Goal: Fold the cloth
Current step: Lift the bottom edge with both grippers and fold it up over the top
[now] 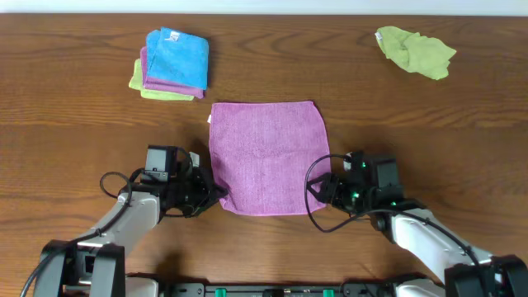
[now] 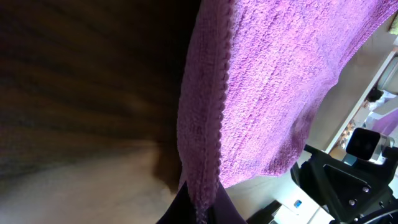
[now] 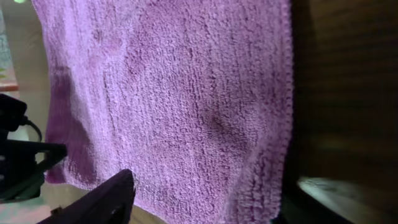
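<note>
The purple cloth [image 1: 268,157] lies flat and spread on the wooden table, with a small white tag [image 1: 210,120] at its far left corner. My left gripper [image 1: 216,196] is at the cloth's near left corner. In the left wrist view its fingers [image 2: 202,210] are shut on the cloth's stitched edge [image 2: 205,124]. My right gripper [image 1: 323,191] is at the near right corner. In the right wrist view its fingers [image 3: 199,211] are open, with the cloth's edge [image 3: 186,93] lying between them.
A stack of folded cloths [image 1: 173,66], blue on top over purple and lime-green, sits at the back left. A crumpled lime-green cloth [image 1: 415,51] lies at the back right. The table's near edge is just behind both arms.
</note>
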{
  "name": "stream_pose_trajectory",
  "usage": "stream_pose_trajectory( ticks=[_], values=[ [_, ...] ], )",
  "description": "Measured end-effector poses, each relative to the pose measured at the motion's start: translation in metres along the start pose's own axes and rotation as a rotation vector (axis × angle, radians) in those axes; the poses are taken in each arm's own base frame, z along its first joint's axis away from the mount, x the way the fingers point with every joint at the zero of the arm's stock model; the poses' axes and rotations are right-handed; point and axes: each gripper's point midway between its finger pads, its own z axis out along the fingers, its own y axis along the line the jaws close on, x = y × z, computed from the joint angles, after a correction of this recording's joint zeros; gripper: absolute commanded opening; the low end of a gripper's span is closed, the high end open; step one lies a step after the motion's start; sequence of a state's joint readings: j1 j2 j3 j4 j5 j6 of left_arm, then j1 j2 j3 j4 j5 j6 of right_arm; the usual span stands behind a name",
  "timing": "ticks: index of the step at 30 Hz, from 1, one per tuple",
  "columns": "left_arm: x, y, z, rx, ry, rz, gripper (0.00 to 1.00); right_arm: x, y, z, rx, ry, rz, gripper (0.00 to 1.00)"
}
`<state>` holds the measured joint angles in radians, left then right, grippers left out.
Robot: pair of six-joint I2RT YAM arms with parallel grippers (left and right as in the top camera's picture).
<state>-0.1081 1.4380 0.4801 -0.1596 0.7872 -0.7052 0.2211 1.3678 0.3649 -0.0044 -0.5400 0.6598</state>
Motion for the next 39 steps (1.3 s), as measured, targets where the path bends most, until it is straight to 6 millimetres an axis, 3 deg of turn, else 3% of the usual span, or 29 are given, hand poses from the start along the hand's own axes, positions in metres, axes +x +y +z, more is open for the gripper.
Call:
stream_pose_trajectory(
  ticks=[1,2,3,4,7,14,22,32,36,39],
  values=[
    [0.000,0.000,0.000,0.000,0.000,0.000,0.06,0.000,0.000,0.001,-0.001,0.000,-0.002,0.59],
    [0.000,0.000,0.000,0.000,0.000,0.000,0.06,0.000,0.000,0.002,0.001,0.000,-0.003,0.49],
    [0.000,0.000,0.000,0.001,0.001,0.000,0.06,0.001,-0.001,0.003,0.007,-0.001,-0.001,0.09],
    [0.000,0.000,0.000,0.001,0.001,0.000,0.06,0.002,-0.003,0.005,0.015,0.002,0.003,0.01],
    [0.000,0.000,0.000,0.002,0.002,0.002,0.06,0.009,-0.015,0.009,0.055,0.022,0.026,0.01],
    [0.006,-0.002,0.000,0.019,0.031,0.009,0.06,0.010,-0.014,0.008,0.052,0.018,0.020,0.01],
    [0.036,0.019,-0.003,-0.052,0.147,-0.014,0.06,0.028,-0.020,-0.011,0.098,0.034,0.043,0.01],
    [0.067,0.034,-0.012,-0.108,0.255,-0.027,0.06,0.038,-0.003,-0.041,0.062,-0.002,0.017,0.01],
    [0.070,0.028,-0.021,-0.102,0.236,0.015,0.06,0.033,0.008,-0.049,0.024,-0.042,-0.010,0.01],
    [0.061,0.014,-0.028,-0.081,0.180,0.069,0.06,0.022,0.020,-0.053,-0.019,-0.094,-0.042,0.01]
  ],
)
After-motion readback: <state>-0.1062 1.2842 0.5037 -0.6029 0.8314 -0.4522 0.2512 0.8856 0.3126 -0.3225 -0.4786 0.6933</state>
